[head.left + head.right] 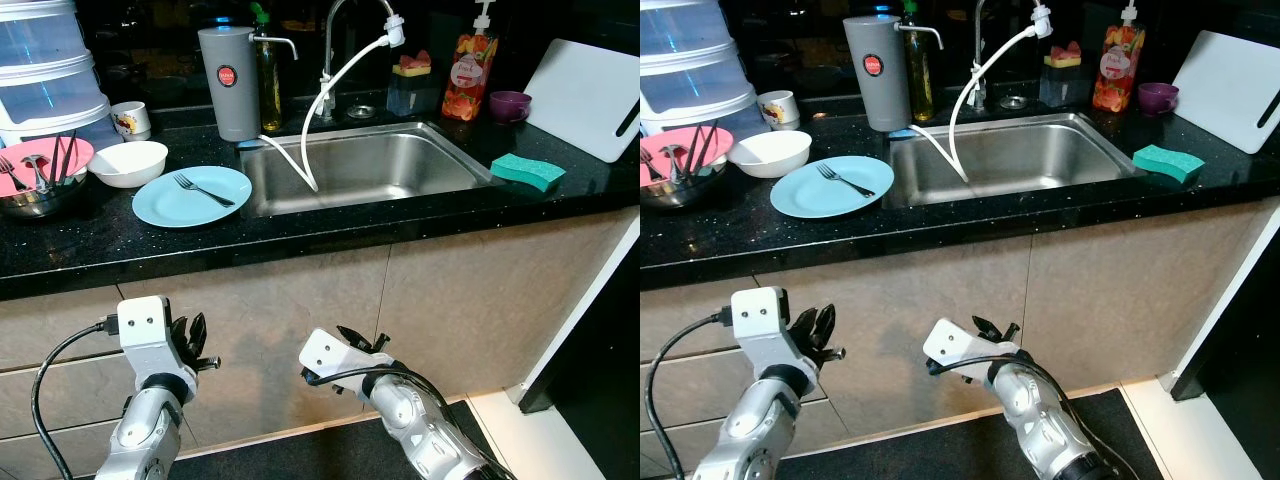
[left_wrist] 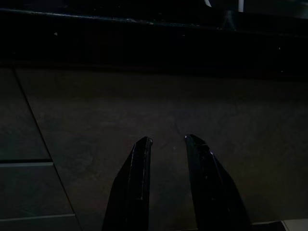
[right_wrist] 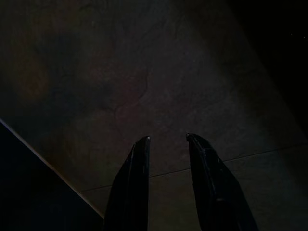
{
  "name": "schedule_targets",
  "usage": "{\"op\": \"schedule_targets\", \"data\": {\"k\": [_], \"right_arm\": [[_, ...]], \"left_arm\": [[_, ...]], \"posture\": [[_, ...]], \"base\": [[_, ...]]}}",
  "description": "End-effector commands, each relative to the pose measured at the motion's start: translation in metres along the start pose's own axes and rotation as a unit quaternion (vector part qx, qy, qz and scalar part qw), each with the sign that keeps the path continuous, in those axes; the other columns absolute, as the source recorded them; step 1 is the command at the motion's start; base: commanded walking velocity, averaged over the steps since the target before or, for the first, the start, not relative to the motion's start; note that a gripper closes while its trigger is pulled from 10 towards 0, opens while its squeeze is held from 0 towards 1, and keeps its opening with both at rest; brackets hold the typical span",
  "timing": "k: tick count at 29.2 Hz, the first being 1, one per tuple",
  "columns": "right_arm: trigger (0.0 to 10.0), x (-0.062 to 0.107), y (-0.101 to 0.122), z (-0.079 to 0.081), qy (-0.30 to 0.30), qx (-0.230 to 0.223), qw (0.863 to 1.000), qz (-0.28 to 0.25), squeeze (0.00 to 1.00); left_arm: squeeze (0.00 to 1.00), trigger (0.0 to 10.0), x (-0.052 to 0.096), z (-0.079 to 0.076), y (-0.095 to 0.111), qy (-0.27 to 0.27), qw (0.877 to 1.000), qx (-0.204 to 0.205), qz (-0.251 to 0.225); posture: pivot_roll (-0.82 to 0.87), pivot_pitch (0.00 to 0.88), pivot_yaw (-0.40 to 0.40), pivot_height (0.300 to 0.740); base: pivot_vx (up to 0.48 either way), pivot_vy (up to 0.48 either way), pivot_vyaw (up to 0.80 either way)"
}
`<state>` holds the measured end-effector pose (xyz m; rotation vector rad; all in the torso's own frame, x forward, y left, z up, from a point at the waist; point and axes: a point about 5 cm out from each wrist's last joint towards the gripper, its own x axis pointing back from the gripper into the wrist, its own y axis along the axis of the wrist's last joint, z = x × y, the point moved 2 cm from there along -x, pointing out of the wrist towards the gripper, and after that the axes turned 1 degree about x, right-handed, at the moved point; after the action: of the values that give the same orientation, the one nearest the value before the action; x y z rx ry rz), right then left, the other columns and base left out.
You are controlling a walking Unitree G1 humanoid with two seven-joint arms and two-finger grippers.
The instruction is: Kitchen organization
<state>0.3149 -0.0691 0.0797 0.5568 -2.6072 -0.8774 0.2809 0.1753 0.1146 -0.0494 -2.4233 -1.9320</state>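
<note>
Nearest, both arms hang low before the beige cabinet front [image 1: 300, 300], below the surface's edge: the left tool [image 1: 190, 340] and the right tool [image 1: 362, 342] each show two black fingers parted with nothing between them, both released, facing the cabinet panels in the dim wrist views. Above them runs the black surface [image 1: 150, 245], its front edge bare along its length. On it at the left sits a blue plate [image 1: 190, 197] carrying a fork [image 1: 203, 190], whose long axis runs diagonally, tines toward the far left and handle toward the sink. Just beyond the plate is a white bowl [image 1: 127, 163], apparently empty, and at the left edge a metal bowl [image 1: 35, 195] holding a pink dish [image 1: 40, 160] with cutlery in it. The steel sink [image 1: 360, 170] lies at centre, with a white hose [image 1: 320, 110] dipping into the basin. A green sponge [image 1: 527, 171] rests right of the sink near the front edge. Farther back stand a grey jug [image 1: 228, 85], a soap bottle [image 1: 470, 75], a purple cup [image 1: 510, 105], a mug [image 1: 130, 120] and a white board [image 1: 590, 95] leaning at the far right.
</note>
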Motion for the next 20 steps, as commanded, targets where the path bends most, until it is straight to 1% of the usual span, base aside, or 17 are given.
{"op": "schedule_targets", "data": {"k": [1, 20], "right_arm": [[10.0, -0.0015, -0.0002, -0.0022, 0.001, -0.002, 1.0, -0.003, 0.0], [10.0, -0.0017, -0.0033, -0.0014, 0.003, -0.006, 1.0, -0.001, 0.0]], "left_arm": [[0.0, 10.0, -0.0007, 0.0014, -0.003, 0.006, 1.0, 0.002, 0.007], [0.0, 10.0, -0.0014, -0.0002, -0.0046, 0.004, 1.0, 0.002, 0.008]], "posture": [[-0.13, 0.031, 0.063, 0.74], [-0.13, 0.0, 0.044, 0.74]], "base": [[0.0, 0.0, 0.0], [0.0, 0.0, 0.0]]}}
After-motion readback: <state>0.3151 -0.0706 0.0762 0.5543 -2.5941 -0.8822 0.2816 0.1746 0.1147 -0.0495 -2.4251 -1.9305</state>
